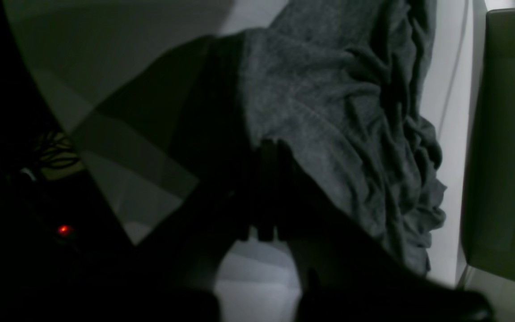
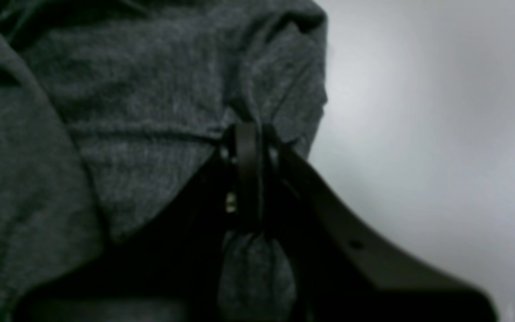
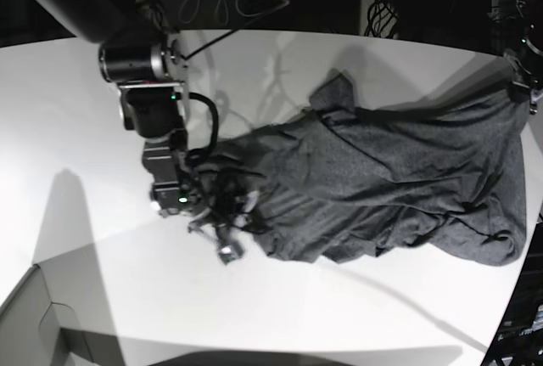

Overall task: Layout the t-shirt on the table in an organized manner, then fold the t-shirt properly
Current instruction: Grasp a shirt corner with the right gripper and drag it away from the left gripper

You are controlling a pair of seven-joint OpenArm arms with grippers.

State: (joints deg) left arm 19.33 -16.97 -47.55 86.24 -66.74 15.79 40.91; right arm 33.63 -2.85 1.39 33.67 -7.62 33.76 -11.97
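T-shirt [image 3: 399, 188] lay crumpled on table [image 3: 76, 137], spread from centre toward right edge. Right gripper [image 2: 248, 134] clamped on pinch of cloth at shirt's left end, fingers together on fold. Left gripper [image 1: 266, 188] at shirt's far-right corner, fingers together; dark view suggested cloth pinched there.

Step judged: stretching shirt flat between 2 grips. Best done by pulling ends apart slowly, low over table, keeping tension even.

Right end sat close to table's curved edge, so little margin there. Open white room lay left and near; grey box corner [image 3: 38, 319] at near left.
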